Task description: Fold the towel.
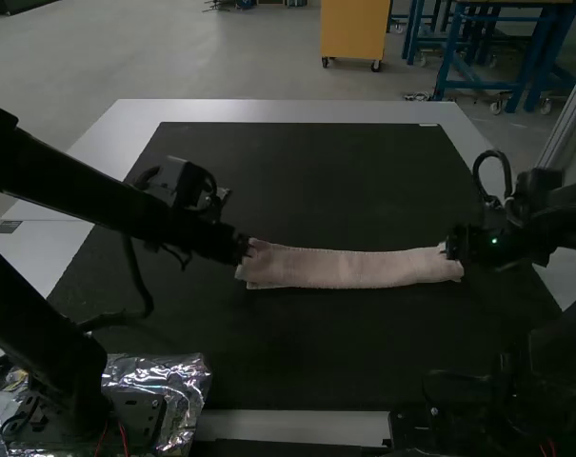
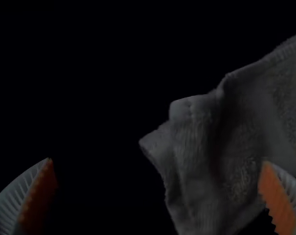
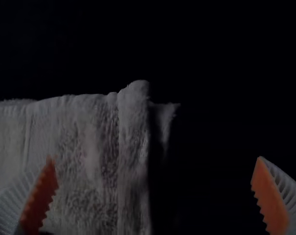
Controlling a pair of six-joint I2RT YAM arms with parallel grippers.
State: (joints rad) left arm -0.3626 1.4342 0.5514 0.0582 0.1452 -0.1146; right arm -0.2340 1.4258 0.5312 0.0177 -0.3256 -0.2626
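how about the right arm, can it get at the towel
Probably yes: the right hand is open beside one end of the towel, with nothing visible in the way.

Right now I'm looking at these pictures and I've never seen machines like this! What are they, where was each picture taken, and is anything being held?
They're two robot arms: a left arm and a right arm. The high view looks down from above and behind them. Each other picture comes from a camera on one arm's wrist. A pink towel lies in a long, folded strip on a black mat. The left pincer and right pincer are open, one near each end, so neither is gripping it.
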